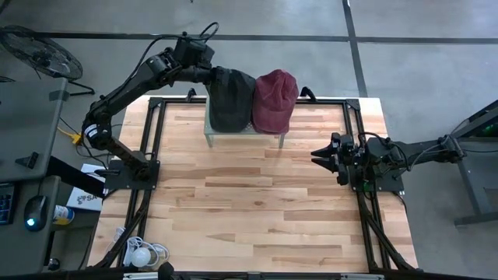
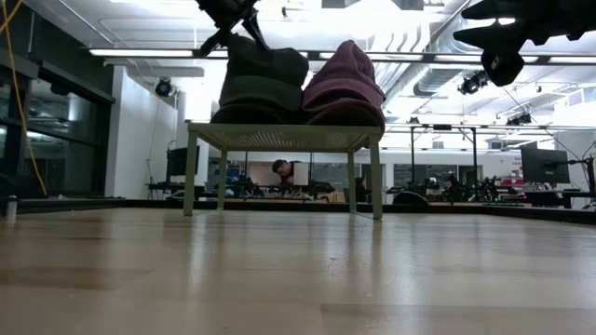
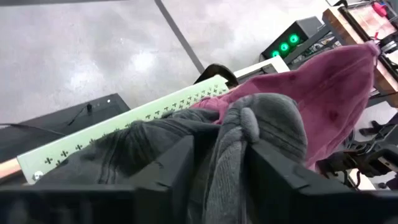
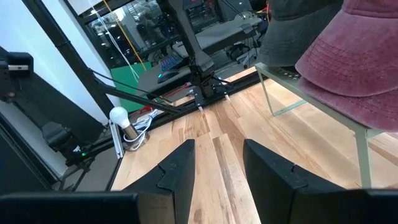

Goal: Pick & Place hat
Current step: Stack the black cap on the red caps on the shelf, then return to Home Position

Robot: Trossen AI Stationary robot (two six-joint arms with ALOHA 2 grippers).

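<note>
Robotics lab: concrete floor point(image 1: 257, 19), exposed ceiling ducts point(image 2: 428, 56), benches with monitors point(image 2: 545, 166) behind.

Wooden plank surface point(image 1: 257, 202) under me carries a small pale-green perforated stand point(image 1: 243, 134) at the far edge. On the stand: dark grey hat point(image 1: 230, 98) and maroon hat point(image 1: 274, 101), side by side, touching.

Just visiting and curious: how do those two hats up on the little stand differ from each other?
The dark grey hat is charcoal; the maroon hat is a dusty red. The left hand has a fold of the grey hat between its fingers, while nothing touches the maroon hat. The grey hat sits on the left arm's side, the maroon hat towards the waiting right hand. Both are soft and rest side by side, touching, on the pale green stand.
</note>
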